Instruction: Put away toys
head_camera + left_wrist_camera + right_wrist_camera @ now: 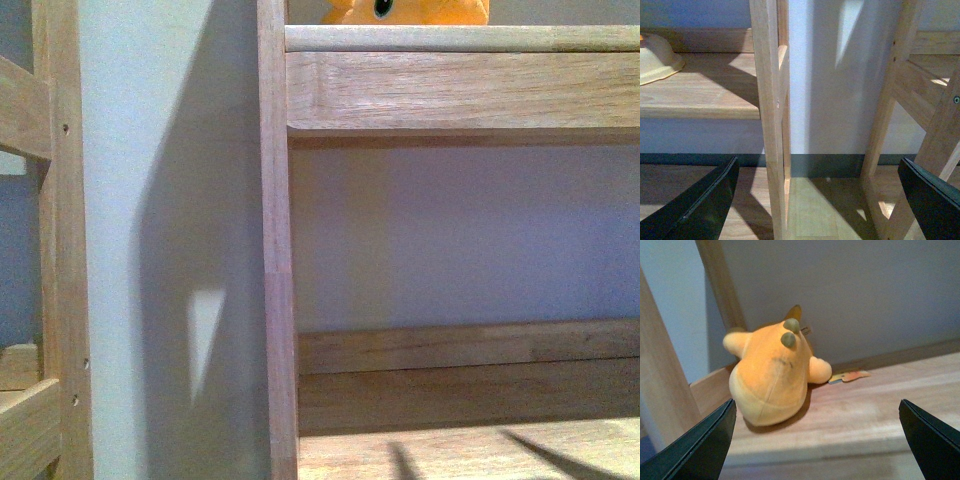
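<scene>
A home room — wooden shelving (pixel 460 90), plush toy (pixel 772 375), wood floor (pixel 825 210).

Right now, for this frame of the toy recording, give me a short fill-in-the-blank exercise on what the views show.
1. The orange plush toy lies on a wooden ____.
2. The right gripper is ____, with nothing between its fingers.
3. The paper tag beside the toy lies ____ on the wood.
4. In the left wrist view, a pale yellow ____ sits on the low shelf.

Missing words: shelf; open; flat; bowl
</scene>
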Controlling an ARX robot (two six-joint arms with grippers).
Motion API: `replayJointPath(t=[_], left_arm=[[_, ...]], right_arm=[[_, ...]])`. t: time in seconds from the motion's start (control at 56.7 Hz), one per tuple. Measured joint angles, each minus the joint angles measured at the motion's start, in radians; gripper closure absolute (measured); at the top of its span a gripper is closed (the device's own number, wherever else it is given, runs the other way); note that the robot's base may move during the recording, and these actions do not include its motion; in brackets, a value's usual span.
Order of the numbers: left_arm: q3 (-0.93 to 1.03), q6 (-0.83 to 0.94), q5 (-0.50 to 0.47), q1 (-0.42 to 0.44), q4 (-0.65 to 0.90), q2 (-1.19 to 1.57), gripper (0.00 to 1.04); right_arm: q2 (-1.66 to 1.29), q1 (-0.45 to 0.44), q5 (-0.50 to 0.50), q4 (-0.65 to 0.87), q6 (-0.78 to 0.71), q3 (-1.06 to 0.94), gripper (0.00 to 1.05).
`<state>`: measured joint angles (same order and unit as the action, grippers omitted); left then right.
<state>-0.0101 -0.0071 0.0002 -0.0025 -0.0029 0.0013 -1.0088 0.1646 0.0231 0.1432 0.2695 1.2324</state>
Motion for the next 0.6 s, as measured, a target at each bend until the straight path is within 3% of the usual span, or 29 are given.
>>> replayJointPath(t=[0.212, 0.353, 0.6], left_arm=[[0.0, 0.0, 0.0, 0.0, 0.0, 0.0, 0.06], [0.0, 0.0, 0.0, 0.0, 0.0, 0.0, 0.06], [0.0, 0.0, 0.0, 0.0, 0.0, 0.0, 0.06]], right_arm=[[0.278, -0.012, -0.016, -0.036, 0.002, -0.273, 0.07], [0.512, 0.057, 0.082, -0.04, -0.026, -0.518, 0.07], [0.657, 0.068, 0.161, 0.035, -0.037, -0.755, 0.07]])
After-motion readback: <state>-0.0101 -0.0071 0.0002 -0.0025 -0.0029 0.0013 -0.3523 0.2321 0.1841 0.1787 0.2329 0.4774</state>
